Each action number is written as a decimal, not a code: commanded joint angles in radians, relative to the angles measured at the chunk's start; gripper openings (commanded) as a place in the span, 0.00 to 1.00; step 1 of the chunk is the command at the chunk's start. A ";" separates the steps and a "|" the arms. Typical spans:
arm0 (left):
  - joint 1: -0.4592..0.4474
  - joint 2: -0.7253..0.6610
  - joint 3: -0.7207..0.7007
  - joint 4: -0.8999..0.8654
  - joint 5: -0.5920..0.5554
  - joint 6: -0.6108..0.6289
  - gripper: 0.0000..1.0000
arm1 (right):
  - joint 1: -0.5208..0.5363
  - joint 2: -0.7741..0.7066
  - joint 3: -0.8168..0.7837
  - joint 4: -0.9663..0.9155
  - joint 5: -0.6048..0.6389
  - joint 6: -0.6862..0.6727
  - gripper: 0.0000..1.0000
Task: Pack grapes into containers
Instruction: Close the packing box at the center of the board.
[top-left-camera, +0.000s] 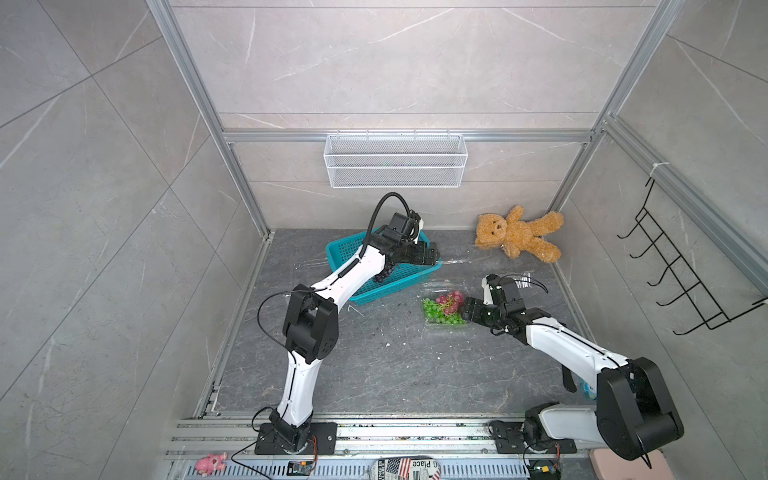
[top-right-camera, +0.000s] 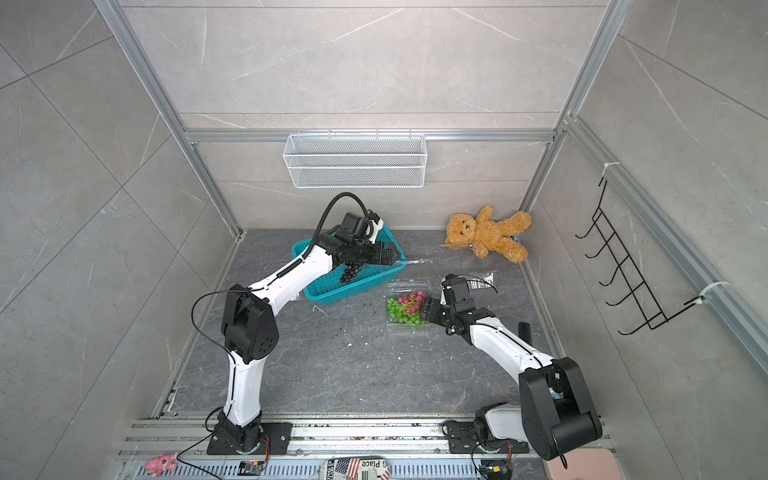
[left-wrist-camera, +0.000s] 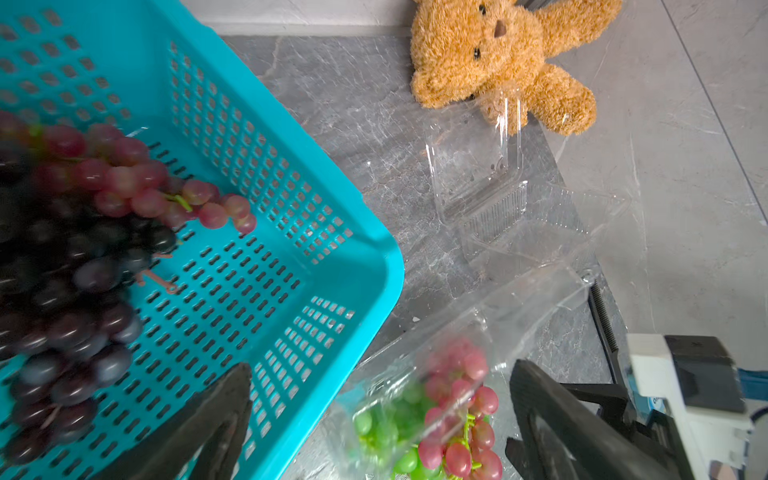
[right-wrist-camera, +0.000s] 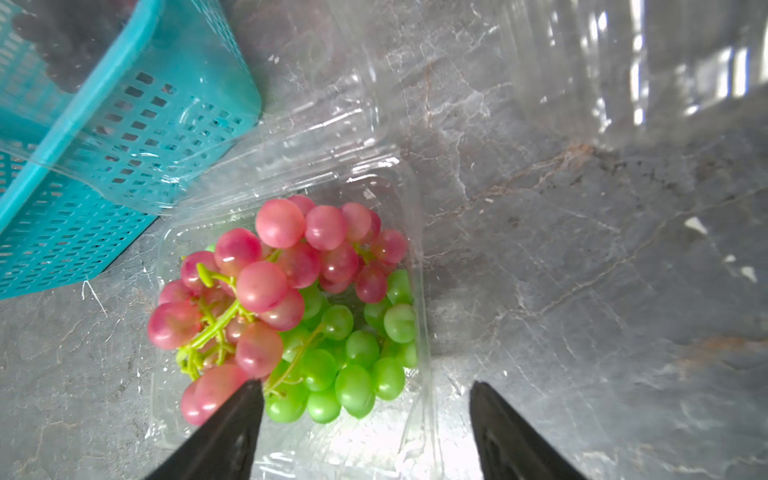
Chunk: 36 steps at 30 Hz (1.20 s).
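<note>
Teal basket (top-left-camera: 380, 291) sits beside grape container (right-wrist-camera: 332, 440); left gripper (left-wrist-camera: 382, 368), right gripper (right-wrist-camera: 368, 383) both apart.

Four grape bunches (top-left-camera: 444, 309) — two reddish (left-wrist-camera: 137, 183), one dark (left-wrist-camera: 75, 291), one green (right-wrist-camera: 357, 365) — three clear containers (left-wrist-camera: 469, 166), one basket (top-left-camera: 374, 294), one teddy bear (top-left-camera: 517, 237)

Light grey stone walls (top-left-camera: 374, 62) with silver metal bars (top-left-camera: 270, 136) stand all around, a white wire basket (top-left-camera: 395, 160) hangs on the back wall, the dark grey floor (top-left-camera: 374, 374) lies below the basket, and a black hook rack (top-left-camera: 681, 274) hangs on the side wall to the basket's right.
</note>
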 joint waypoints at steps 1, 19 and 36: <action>-0.005 0.036 0.057 0.022 0.071 -0.008 1.00 | 0.002 -0.020 0.023 -0.043 0.019 -0.018 0.86; -0.082 0.017 0.057 0.051 0.134 -0.039 0.99 | -0.188 -0.127 0.035 -0.043 -0.189 0.025 1.00; -0.139 -0.183 -0.296 0.255 0.144 -0.157 0.99 | -0.268 -0.136 0.028 0.050 -0.354 0.139 0.99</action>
